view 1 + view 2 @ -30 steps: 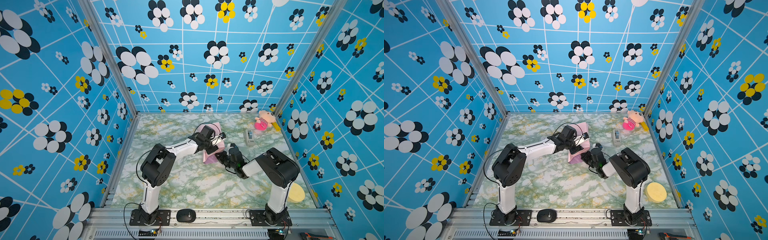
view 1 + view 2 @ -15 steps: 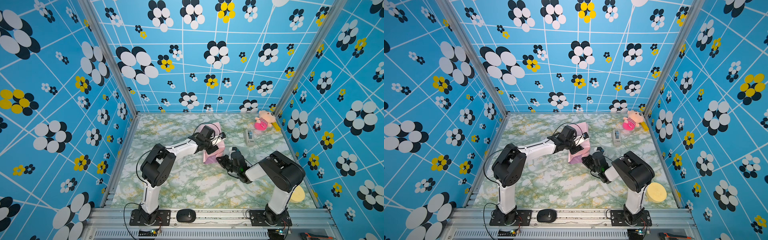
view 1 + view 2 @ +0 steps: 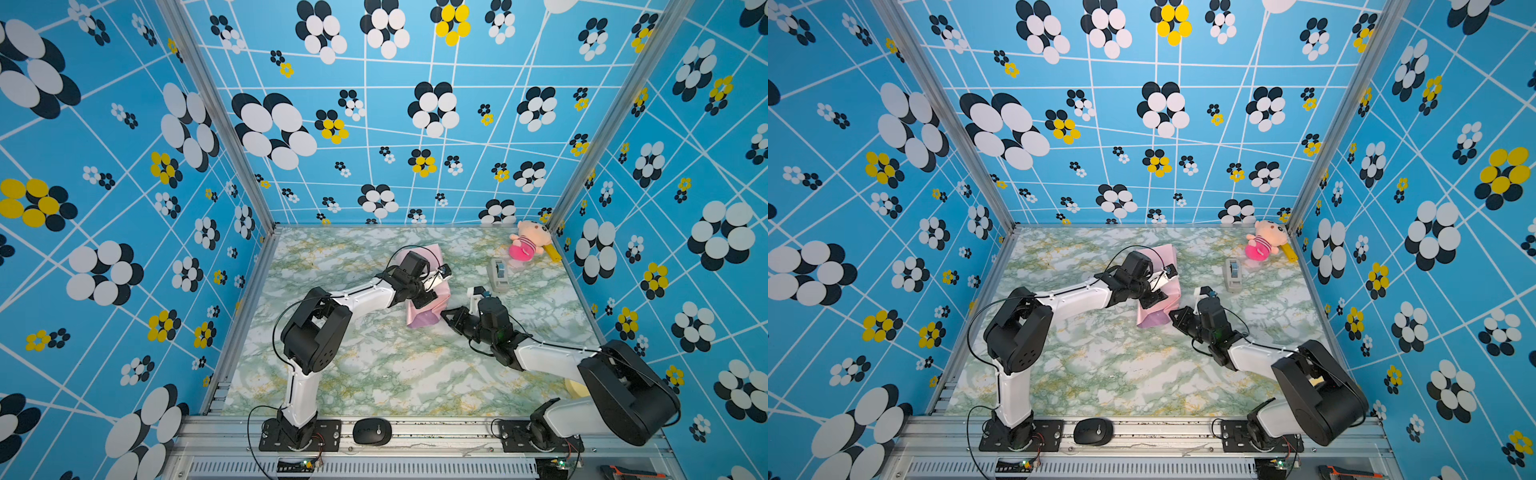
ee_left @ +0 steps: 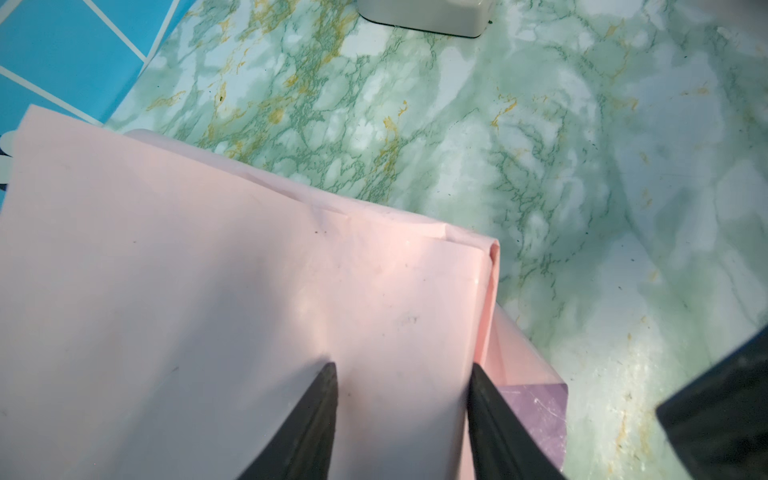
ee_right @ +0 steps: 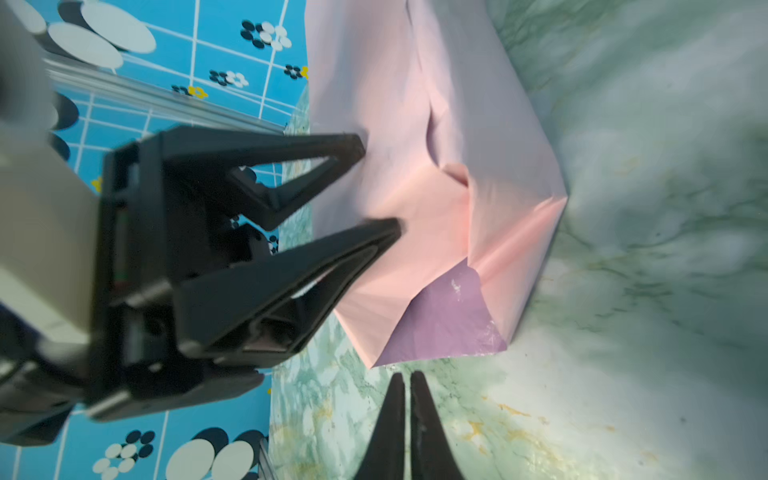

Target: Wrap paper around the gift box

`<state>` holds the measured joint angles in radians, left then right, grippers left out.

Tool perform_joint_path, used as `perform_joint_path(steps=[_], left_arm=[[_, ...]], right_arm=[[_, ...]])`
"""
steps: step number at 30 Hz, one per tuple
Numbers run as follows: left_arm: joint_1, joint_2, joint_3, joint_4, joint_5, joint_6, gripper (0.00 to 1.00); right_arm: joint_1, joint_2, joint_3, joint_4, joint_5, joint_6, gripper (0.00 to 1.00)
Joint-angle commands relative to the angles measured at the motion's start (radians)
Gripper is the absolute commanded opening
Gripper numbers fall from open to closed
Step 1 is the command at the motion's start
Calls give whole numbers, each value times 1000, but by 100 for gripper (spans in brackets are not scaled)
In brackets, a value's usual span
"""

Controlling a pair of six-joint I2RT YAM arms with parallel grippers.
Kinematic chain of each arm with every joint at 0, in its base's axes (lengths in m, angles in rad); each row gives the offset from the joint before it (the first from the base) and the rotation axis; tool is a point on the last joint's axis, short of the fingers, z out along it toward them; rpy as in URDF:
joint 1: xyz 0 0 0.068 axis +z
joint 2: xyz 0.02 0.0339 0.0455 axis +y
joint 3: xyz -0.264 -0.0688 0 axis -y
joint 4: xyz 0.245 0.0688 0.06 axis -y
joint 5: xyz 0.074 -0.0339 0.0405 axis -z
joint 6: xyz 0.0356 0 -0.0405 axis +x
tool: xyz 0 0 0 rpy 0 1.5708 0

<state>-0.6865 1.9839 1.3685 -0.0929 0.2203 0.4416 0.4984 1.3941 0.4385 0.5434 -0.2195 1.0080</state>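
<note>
Mid-frame in both top views, the thin, creased pink-and-lilac paper sheet [image 3: 422, 318] hid the gift box. The left gripper [image 4: 401, 365], half-open, held the box through it. The right gripper [image 5: 404, 376] was closed and empty. The paper looked light, slippery and easily torn, so the lilac corner flap [image 5: 449, 316] seemed the place to pinch.

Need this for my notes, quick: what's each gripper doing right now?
Left gripper: part-open, tips against the paper, the wrapped box clamped between them.
Right gripper: closed, empty, just short of the paper's purple corner.

The tape dispenser [image 3: 498, 275] lies right of the paper [image 3: 423, 319], the plush toy [image 3: 527, 246] behind.
</note>
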Motion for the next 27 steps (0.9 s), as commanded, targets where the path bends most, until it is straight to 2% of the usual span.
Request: perform_joint_path(steps=[1, 4, 13, 27], left_arm=[[1, 29, -38, -88, 37, -29, 50], [1, 27, -42, -84, 37, -29, 50], [1, 28, -40, -85, 41, -30, 50], [1, 31, -40, -87, 39, -30, 50]], right_arm=[[-67, -13, -17, -145, -12, -61, 4], [-110, 35, 17, -174, -3, -69, 0], [-105, 237, 133, -59, -33, -72, 0], [-87, 320, 176, -12, -34, -75, 0]])
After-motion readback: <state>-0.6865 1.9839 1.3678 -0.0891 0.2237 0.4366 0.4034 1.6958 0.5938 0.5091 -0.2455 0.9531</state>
